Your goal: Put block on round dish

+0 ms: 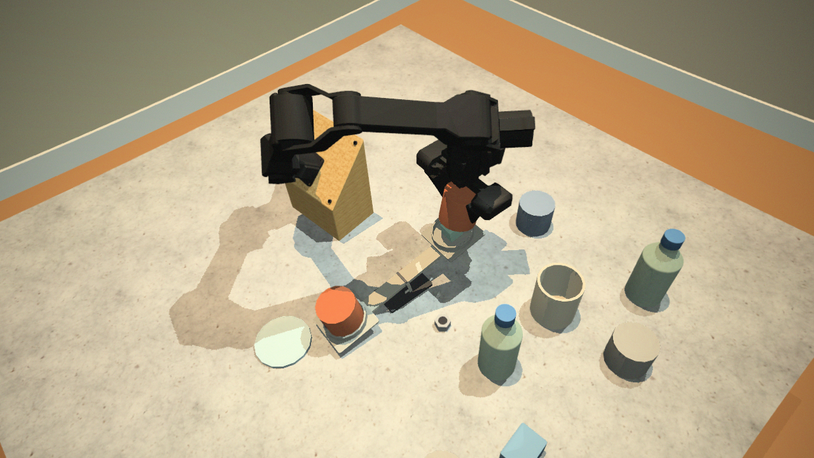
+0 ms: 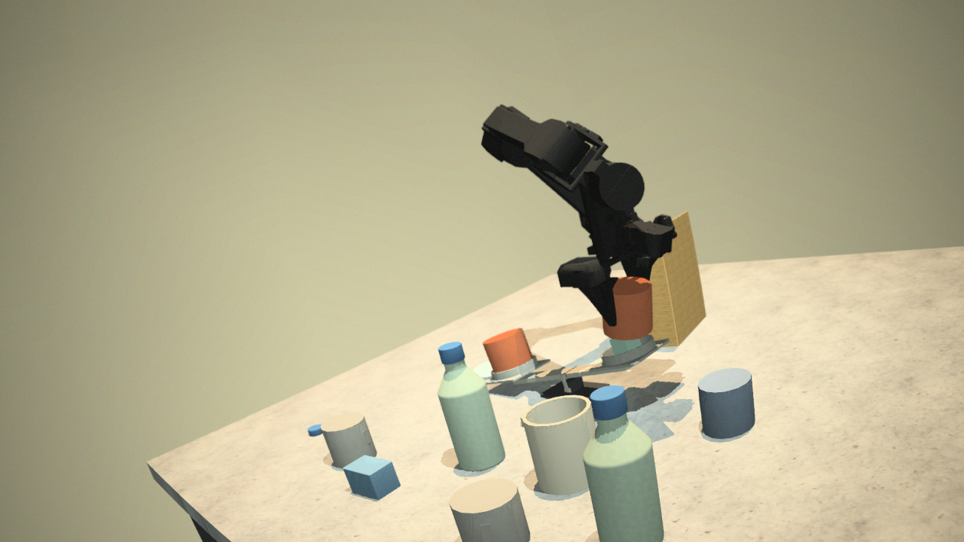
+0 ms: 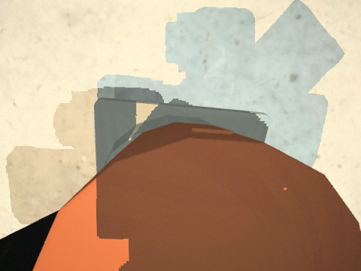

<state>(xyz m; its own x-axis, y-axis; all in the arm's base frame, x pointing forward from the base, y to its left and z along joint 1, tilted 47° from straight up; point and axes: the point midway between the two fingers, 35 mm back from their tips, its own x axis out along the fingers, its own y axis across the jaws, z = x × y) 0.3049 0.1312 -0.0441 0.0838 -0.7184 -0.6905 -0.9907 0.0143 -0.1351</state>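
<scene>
My gripper (image 1: 458,203) (image 2: 629,302) is shut on an orange-red cup (image 1: 456,212) (image 2: 632,313) (image 3: 210,203), upside down. Its rim is a little above the far end of the balance (image 1: 405,275) (image 2: 584,372) (image 3: 107,117). A teal block (image 1: 451,234) (image 2: 624,346) shows below the rim, on that end; the wrist view does not show it. The other cup (image 1: 341,313) (image 2: 508,351) stands upside down on the opposite end, which is tilted low. The pale round dish (image 1: 282,344) (image 2: 482,369) lies beside that end with nothing on it.
A wooden block (image 1: 353,196) (image 2: 681,296) stands behind the balance. Two green bottles (image 1: 499,350) (image 1: 651,278) (image 2: 471,421) (image 2: 623,478), an open beige cup (image 1: 554,310) (image 2: 556,458), a blue cylinder (image 1: 535,219) (image 2: 726,407) and a grey cylinder (image 1: 629,353) (image 2: 488,516) stand on the other side.
</scene>
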